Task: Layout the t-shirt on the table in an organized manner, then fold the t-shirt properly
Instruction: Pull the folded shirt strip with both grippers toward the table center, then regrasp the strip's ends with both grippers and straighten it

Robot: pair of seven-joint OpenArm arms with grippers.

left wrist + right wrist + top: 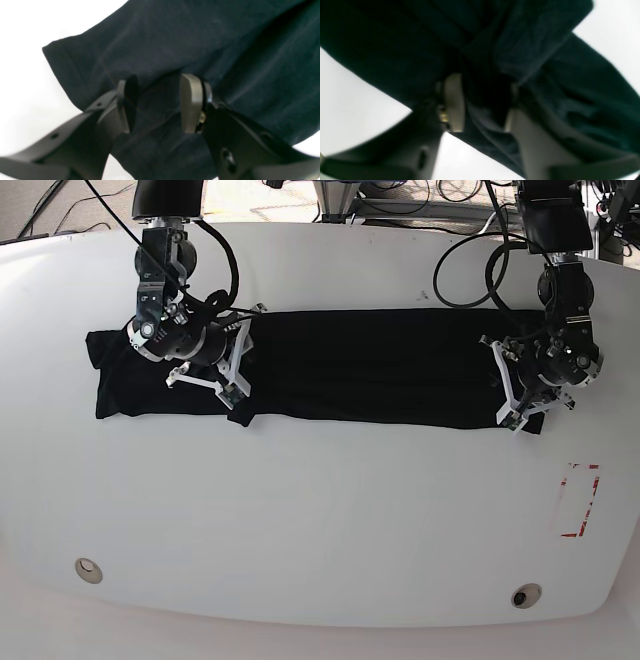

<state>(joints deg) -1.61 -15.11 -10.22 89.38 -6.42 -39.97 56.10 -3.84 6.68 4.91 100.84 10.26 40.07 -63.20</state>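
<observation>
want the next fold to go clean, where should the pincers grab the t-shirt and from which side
Grip the t-shirt at its two short ends, coming down from above. It lies as a long flat band across the table, so its end edges offer fabric to pinch. The left pincer and right pincer already straddle cloth there.

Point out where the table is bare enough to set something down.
The widest free patch is the table's near half, between the t-shirt's lower edge and the two round holes, left of the red tape mark. A narrower bare strip runs behind the shirt. Crowded: both shirt ends, where the right gripper and left gripper sit on the cloth.
</observation>
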